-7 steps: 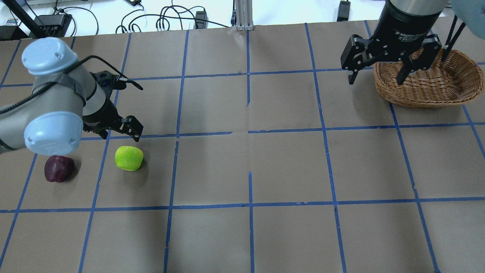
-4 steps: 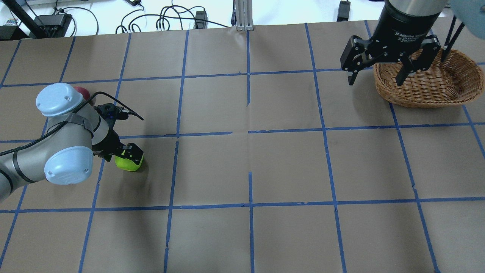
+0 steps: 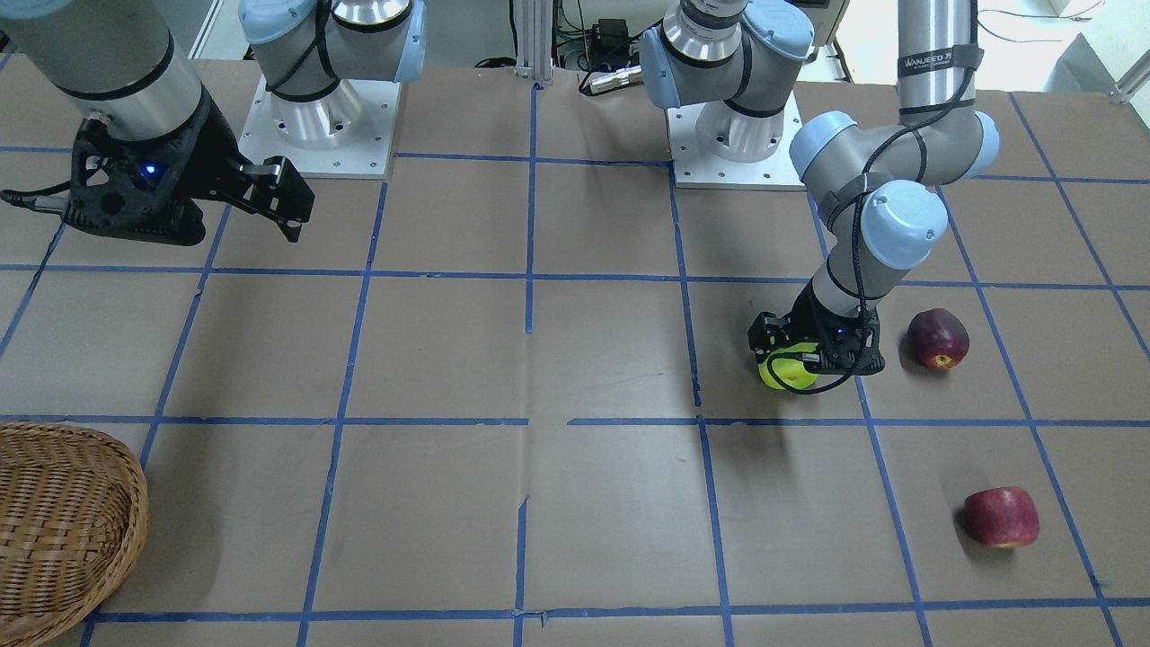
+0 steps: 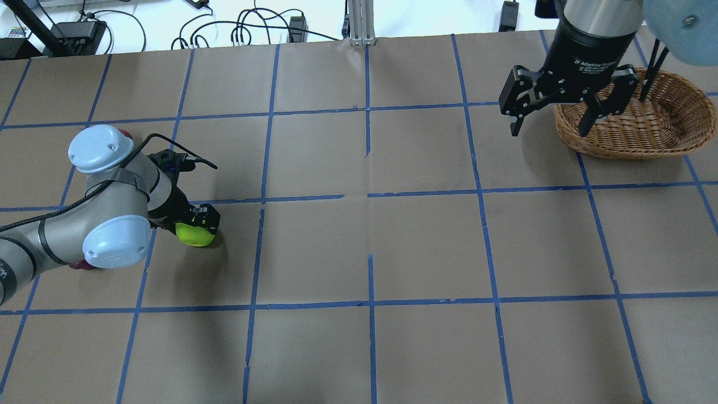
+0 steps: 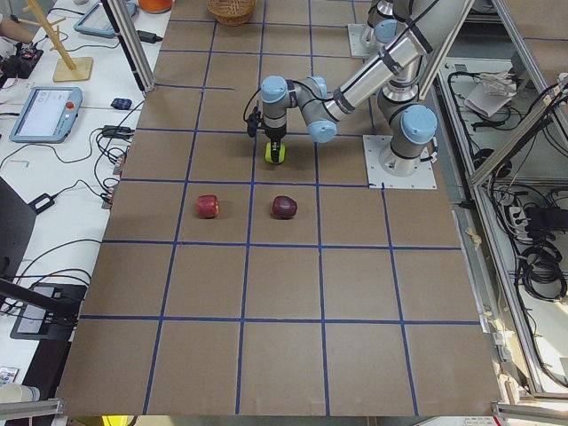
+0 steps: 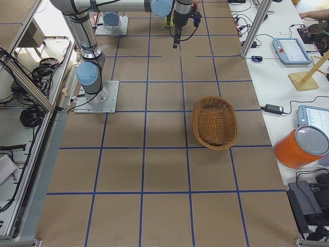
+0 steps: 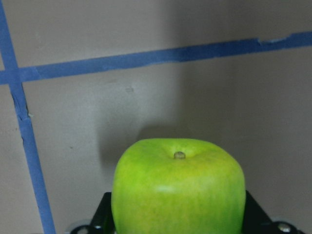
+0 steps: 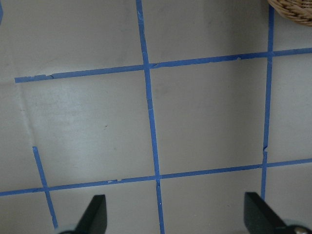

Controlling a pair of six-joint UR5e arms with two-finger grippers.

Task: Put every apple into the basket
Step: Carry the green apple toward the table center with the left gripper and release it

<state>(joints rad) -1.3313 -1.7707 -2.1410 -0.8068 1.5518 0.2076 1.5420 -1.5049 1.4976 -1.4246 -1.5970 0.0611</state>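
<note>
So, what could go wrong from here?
The left gripper pinches the round green apple from two sides only; it may slip when lifted. The basket is far across the table, beside the open right gripper, so the arms could clash there. The maroon apple lies near the left arm; a swing might knock it.

We see broad bare desk point(image 4: 392, 241) between the left end effector point(image 3: 813, 352), which clasps the green apple point(image 4: 195, 235), and the basket point(image 4: 645, 140) on the right. The right end effector point(image 4: 548, 130), fingers point(image 8: 95, 217) spread, hangs raised over the desk, apart from the basket, whose top lies open. A maroon apple point(image 3: 937, 338) and a red apple point(image 3: 1000, 517) sit near the left arm point(image 4: 112, 224).
</note>
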